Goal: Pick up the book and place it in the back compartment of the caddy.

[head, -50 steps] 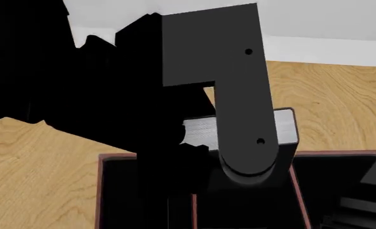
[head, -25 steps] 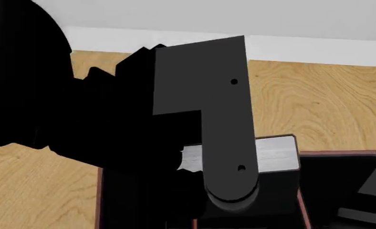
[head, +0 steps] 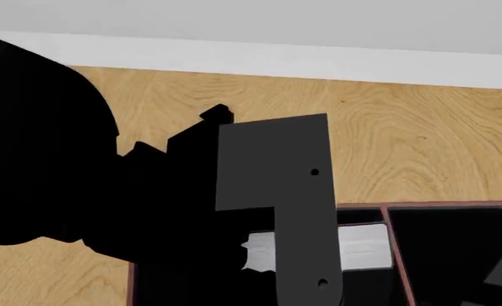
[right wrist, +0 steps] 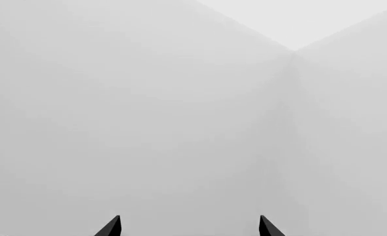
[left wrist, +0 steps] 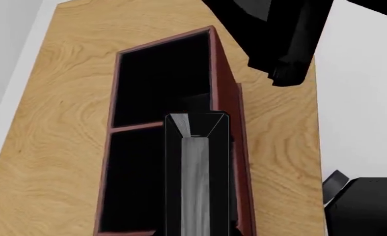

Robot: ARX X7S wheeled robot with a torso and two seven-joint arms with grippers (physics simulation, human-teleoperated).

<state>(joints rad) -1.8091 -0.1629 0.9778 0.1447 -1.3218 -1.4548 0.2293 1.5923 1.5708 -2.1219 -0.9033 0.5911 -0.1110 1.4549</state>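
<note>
The robot's left arm is big and very dark, almost all black in the head view. Part of it is round like a ball and part is blocky with stepped edges. A small black square knob sticks up at the top. In front of it sits a flat dark grey plate shaped like an upside-down L. It has two tiny round screw holes, one higher up and one lower down. In the right wrist view, the right tool shows only two thin black pointed tips, like little triangles. One tip is a good way from the other.
</note>
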